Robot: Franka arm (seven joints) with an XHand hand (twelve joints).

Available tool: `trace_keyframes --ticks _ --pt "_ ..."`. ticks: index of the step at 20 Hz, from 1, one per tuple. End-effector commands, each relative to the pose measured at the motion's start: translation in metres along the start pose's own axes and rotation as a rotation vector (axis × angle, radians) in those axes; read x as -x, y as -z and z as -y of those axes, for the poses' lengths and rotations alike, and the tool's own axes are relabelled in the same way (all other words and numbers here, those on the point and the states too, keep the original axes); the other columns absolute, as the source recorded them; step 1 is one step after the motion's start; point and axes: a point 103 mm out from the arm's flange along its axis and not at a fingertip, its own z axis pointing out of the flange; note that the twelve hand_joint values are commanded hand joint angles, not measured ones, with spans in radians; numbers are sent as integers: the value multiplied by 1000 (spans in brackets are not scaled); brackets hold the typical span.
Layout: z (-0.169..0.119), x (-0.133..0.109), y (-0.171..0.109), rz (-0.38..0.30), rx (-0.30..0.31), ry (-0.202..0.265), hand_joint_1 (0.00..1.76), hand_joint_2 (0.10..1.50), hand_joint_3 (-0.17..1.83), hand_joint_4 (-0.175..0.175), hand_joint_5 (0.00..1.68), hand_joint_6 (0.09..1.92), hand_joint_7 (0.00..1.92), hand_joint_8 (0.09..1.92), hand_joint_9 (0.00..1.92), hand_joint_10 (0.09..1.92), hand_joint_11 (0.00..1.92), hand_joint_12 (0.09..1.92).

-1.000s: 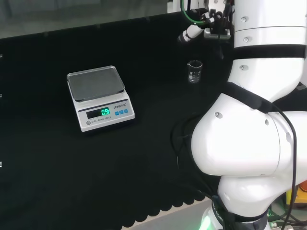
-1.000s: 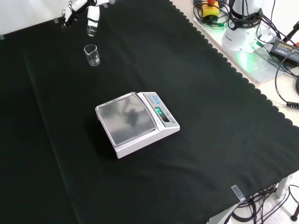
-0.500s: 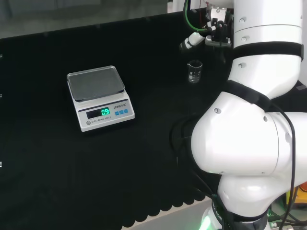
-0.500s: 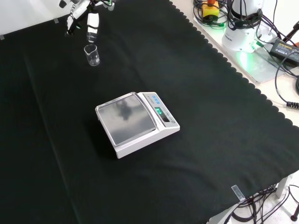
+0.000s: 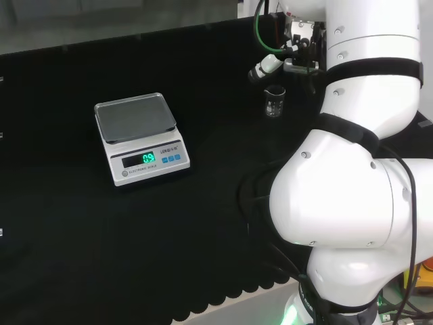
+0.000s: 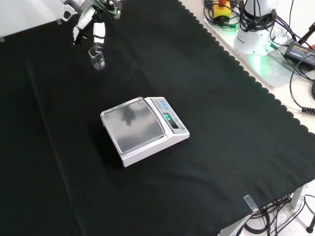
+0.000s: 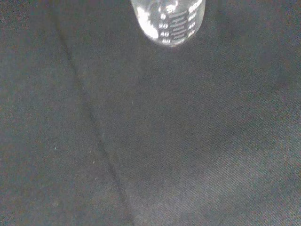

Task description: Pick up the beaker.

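A small clear glass beaker (image 5: 274, 101) with printed marks stands upright on the black cloth, a little right of centre in the head view and at the top left in the front view (image 6: 98, 58). The black and white hand (image 6: 98, 32) hovers just above and behind the beaker, its fingers fairly straight and spread, touching nothing. In the head view one fingertip (image 5: 262, 68) points left above the beaker's rim. The wrist view looks down on the beaker (image 7: 169, 21) against bare cloth.
A white digital scale (image 5: 139, 137) with a lit green display stands mid-cloth, well away from the beaker (image 6: 143, 129). The arm's white links (image 5: 358, 196) stand at the head view's right. The arm's base and cables (image 6: 256, 29) lie beyond the cloth's scalloped edge.
The hand has come down toward the beaker, from above and beyond it to just over its rim. The beaker and scale have not moved.
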Motion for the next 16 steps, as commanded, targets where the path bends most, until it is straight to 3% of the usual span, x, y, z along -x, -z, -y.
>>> trace_keyframes --ticks 1,2,4,8,9,10,16 --pt "-1 -5 -15 51 -32 84 365 746 -16 -64 347 91 100 799 0 843 123 1520" --pt "0 -1 -17 40 -23 109 365 746 -16 -64 346 91 100 799 0 844 123 1520" --pt "0 -2 -22 35 -30 98 367 745 -16 -64 344 89 98 799 0 845 126 1520" --pt "-3 1 -28 71 -32 50 391 735 -20 -66 333 87 83 796 0 849 139 1519" --pt "-3 -5 -31 105 -40 -2 404 731 -21 -67 326 87 77 795 0 850 144 1518" --pt "-4 -7 -32 107 -41 -26 421 728 -22 -68 320 87 71 797 0 854 153 1514" --pt "-11 -14 -42 119 -29 -40 517 716 -20 -70 305 87 82 815 25 942 260 1465"
